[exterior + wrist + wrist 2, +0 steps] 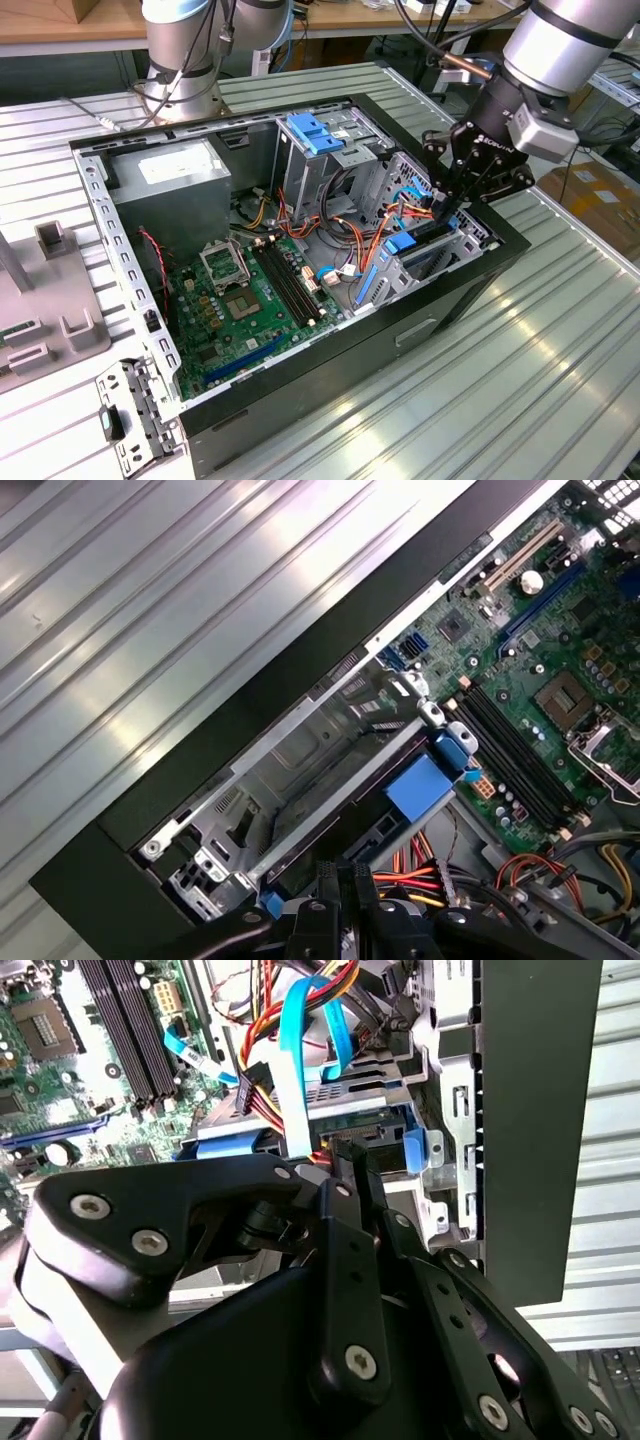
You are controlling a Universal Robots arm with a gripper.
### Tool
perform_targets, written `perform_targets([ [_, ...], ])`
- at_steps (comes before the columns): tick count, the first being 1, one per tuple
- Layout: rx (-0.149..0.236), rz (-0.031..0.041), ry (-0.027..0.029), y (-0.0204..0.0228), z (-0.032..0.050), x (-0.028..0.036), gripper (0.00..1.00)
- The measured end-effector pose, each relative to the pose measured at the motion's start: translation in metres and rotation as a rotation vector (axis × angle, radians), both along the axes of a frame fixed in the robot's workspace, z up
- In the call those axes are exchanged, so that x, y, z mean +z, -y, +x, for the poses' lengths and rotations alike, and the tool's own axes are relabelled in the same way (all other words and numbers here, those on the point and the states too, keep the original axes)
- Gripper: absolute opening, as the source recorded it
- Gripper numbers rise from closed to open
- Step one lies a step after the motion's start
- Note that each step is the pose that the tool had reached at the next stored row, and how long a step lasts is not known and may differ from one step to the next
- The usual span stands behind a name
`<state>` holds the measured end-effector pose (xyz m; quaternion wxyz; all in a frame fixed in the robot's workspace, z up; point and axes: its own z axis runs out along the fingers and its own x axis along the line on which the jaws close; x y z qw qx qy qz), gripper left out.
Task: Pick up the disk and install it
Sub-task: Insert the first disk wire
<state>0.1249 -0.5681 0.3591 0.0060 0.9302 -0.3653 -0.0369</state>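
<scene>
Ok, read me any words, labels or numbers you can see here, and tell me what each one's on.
Nothing can be read clearly.
White sticker on the grey power supply box: print too small to read.
Pale lettering on the claw body: too small to read.
Markings on the motherboard: too small to read.

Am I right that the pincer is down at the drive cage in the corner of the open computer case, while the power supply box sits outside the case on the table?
Not quite. The pincer is indeed at the drive cage, but the power supply box sits inside the computer case, in its far corner, as the exterior view shows.
</scene>
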Motion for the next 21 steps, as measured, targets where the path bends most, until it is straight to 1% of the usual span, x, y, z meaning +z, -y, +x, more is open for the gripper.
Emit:
perform_targets([
  [7,-0.052,0.0001,0.0000,0.0000,0.0000,-0.0003,0.17],
  [8,-0.067,0.0000,0.0000,0.0000,0.0000,-0.0004,0.17],
  [14,-0.115,0.0000,0.0000,0.0000,0.0000,-0.0007,0.17],
  [21,-0.164,0.0001,0.0000,0.0000,0.0000,-0.0010,0.17],
])
